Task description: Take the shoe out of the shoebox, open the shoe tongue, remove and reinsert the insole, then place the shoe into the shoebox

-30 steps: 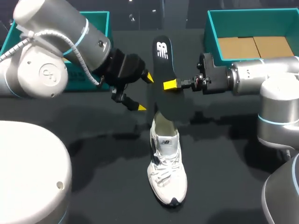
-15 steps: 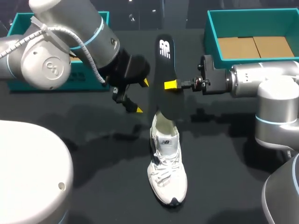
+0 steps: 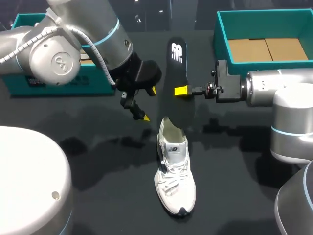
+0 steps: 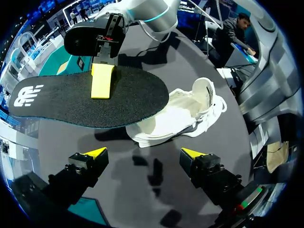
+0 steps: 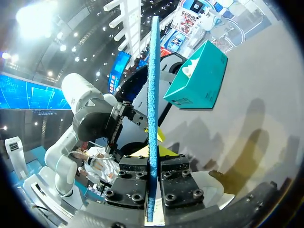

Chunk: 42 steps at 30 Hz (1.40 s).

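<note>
The white shoe (image 3: 174, 176) lies on the dark table, toe toward the front edge, its mouth facing back. Its black insole (image 3: 179, 83) is held tilted above and behind the heel, lower end close to the shoe's mouth. My right gripper (image 3: 182, 90) is shut on the insole's middle from the right side. In the right wrist view the insole (image 5: 153, 95) stands edge-on between the shut gripper (image 5: 153, 164). My left gripper (image 3: 149, 104) hangs open just left of the insole, touching nothing. From the left wrist, the open gripper (image 4: 145, 154) faces the insole (image 4: 71, 102) and the shoe (image 4: 185, 116).
The teal shoebox (image 3: 222, 39) with a cardboard floor stands at the back right, behind my right arm. A second teal box (image 3: 54, 81) sits at the back left, partly hidden by my left arm; it also shows as the teal box (image 5: 199, 78) past the insole.
My left arm has come down a little, and its open gripper has turned. The right gripper and the insole have shifted slightly to the right.
</note>
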Tool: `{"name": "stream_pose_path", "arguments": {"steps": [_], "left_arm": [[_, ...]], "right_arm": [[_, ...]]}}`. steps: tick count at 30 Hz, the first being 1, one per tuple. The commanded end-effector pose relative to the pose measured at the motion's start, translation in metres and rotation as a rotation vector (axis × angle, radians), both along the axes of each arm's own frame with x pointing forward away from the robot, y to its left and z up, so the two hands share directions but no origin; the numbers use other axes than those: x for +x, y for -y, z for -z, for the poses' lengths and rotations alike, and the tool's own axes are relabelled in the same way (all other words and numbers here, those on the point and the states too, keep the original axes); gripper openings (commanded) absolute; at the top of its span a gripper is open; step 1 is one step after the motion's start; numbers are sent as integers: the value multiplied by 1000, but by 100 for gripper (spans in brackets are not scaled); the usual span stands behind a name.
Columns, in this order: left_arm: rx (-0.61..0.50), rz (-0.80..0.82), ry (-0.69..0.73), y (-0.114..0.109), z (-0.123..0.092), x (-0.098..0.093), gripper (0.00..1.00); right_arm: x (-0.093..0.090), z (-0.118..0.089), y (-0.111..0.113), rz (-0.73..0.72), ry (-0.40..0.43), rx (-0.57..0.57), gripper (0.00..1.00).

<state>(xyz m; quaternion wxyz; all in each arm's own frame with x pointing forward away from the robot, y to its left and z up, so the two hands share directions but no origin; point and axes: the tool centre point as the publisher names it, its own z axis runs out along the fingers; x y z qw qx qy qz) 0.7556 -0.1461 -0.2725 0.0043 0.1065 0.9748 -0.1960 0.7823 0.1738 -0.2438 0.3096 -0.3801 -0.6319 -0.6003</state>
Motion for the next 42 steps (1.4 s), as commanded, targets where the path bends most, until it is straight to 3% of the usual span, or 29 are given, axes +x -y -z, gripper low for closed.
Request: {"name": "stream_pose_path", "arguments": {"steps": [1, 14, 28, 42], "left_arm": [[-46, 6, -14, -6, 16, -3, 100], [-48, -13, 7, -11, 30, -23, 100], [-42, -13, 4, -10, 32, -23, 100], [-31, -25, -60, -1, 69, -27, 100]], "right_arm": [[-2, 0, -9, -31, 28, 2, 0], [-5, 7, -25, -67, 93, 59, 0], [-5, 8, -25, -68, 91, 61, 0], [-10, 26, -29, -72, 132, 121, 0]]}}
